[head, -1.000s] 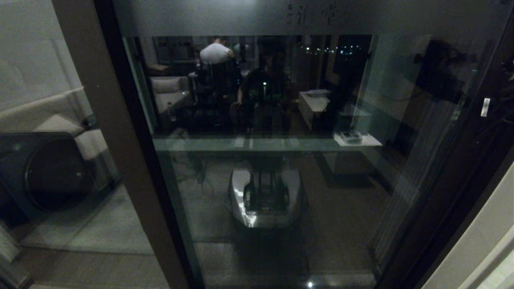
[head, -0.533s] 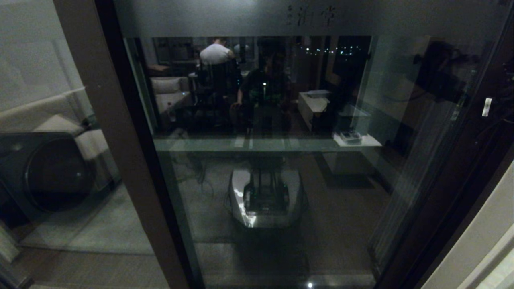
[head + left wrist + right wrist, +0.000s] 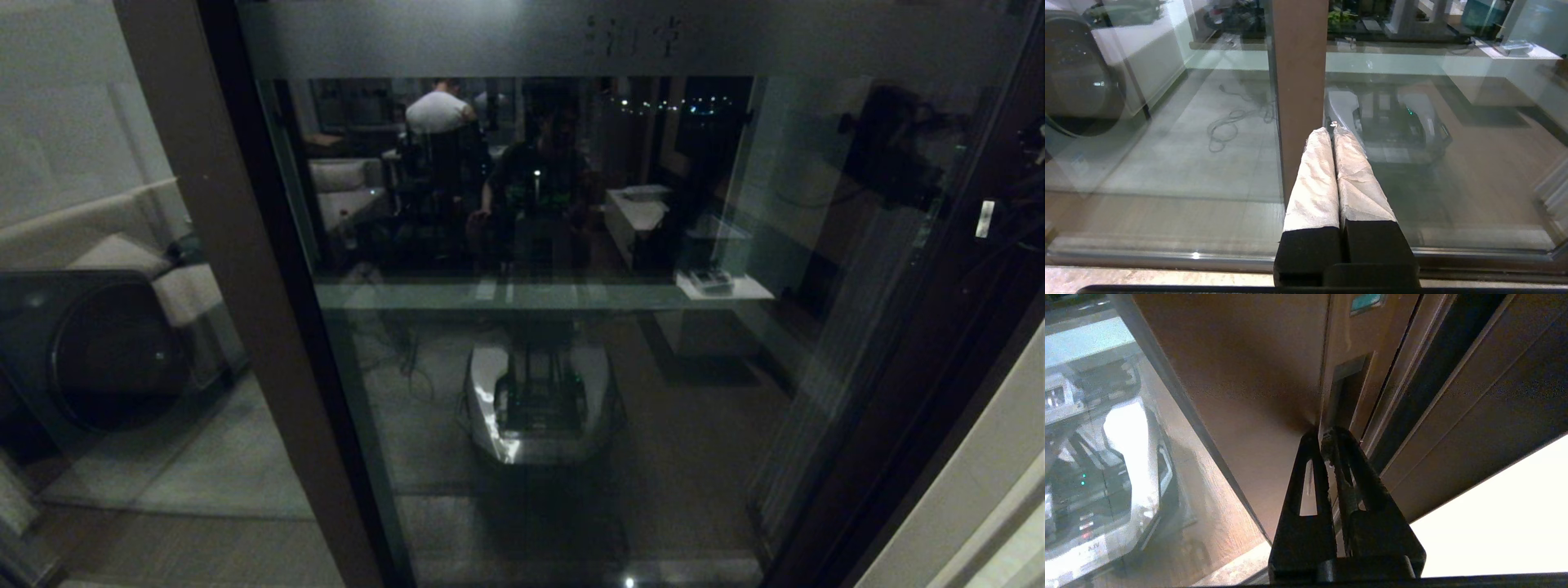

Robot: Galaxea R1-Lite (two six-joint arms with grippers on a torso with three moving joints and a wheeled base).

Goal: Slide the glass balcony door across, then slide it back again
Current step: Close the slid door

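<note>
The glass balcony door fills the head view, with a frosted top band bearing characters. Its brown left stile runs down the left side. In the left wrist view my left gripper is shut, its white-wrapped fingers pointing at the right edge of that stile, empty. In the right wrist view my right gripper is shut with its tips at the lower end of the narrow recessed handle in the door's right stile. Neither gripper shows plainly in the head view.
Behind the left glass stand a dark round-fronted machine and a pale sofa. The glass reflects my own base and people in a room. A pale wall and the dark door frame lie at the right.
The door's left stile and frosted band have crept slightly to the right in the head view. The machine behind the glass has stayed put.
</note>
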